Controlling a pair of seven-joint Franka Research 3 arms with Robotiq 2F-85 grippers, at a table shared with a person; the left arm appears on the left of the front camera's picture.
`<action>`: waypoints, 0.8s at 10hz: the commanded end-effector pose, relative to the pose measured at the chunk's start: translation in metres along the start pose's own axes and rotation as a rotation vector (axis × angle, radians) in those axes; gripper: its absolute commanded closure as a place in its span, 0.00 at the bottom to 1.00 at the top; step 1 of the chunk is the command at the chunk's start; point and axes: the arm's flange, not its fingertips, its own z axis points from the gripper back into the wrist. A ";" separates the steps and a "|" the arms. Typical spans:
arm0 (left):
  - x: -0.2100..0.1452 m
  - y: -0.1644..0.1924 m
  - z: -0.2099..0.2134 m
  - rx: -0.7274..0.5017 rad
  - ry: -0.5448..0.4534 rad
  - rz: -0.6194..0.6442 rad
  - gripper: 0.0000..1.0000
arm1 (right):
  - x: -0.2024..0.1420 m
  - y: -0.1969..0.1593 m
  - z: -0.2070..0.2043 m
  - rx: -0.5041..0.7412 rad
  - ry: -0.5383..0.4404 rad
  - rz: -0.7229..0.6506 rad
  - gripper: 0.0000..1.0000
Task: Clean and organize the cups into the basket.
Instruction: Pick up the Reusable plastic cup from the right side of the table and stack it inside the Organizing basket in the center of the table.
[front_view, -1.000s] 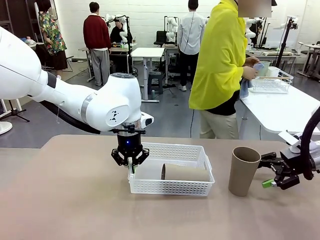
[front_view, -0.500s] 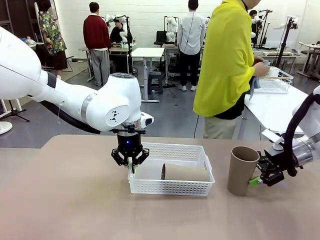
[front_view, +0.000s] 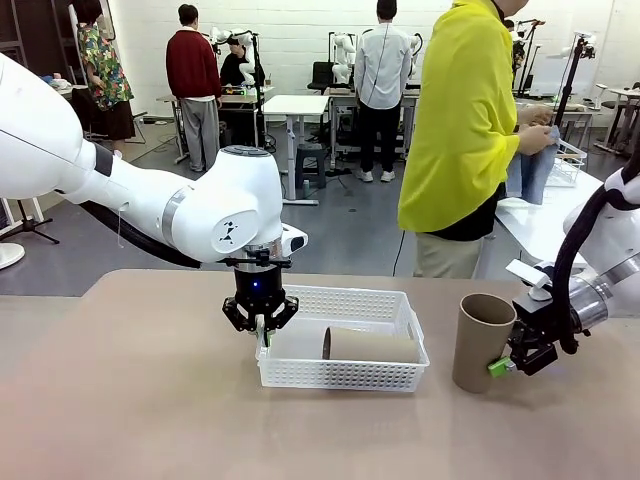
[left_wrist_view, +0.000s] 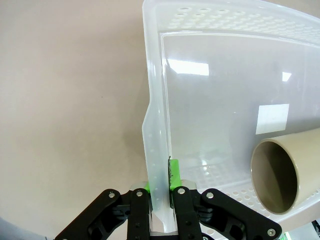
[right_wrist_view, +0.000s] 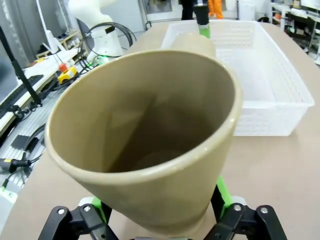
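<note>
The white lattice basket (front_view: 345, 375) stands mid-table, and one taupe cup (front_view: 370, 345) lies on its side inside, mouth to the left. My left gripper (front_view: 261, 333) points straight down, shut on the basket's left wall; in the left wrist view its green pads (left_wrist_view: 173, 172) pinch that wall (left_wrist_view: 155, 125), with the lying cup (left_wrist_view: 280, 172) at the right. A second taupe cup (front_view: 483, 342) stands just right of the basket, leaning slightly. My right gripper (front_view: 497, 366) is shut on its lower part. The right wrist view looks into this cup (right_wrist_view: 145, 135) between the green fingers (right_wrist_view: 222, 192).
A person in a yellow top stands past the far table edge, turned right, holding a blue cloth (front_view: 532, 170) at a white side table with a wire crate (front_view: 567, 160). Bare tabletop (front_view: 130, 400) lies left and in front of the basket.
My right gripper slid left and closed around the standing cup, which shifted slightly left and now leans. The person turned further toward the side table. The left gripper stayed put.
</note>
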 end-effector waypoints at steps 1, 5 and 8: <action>0.000 -0.002 0.003 -0.005 -0.006 0.002 1.00 | 0.003 -0.003 0.001 0.039 0.022 0.026 0.58; 0.000 -0.002 0.003 -0.005 -0.006 0.002 1.00 | 0.020 0.017 0.017 -0.010 0.002 0.053 1.00; 0.000 -0.002 0.003 -0.005 -0.006 0.002 1.00 | 0.111 0.073 0.063 -0.186 -0.014 -0.067 0.20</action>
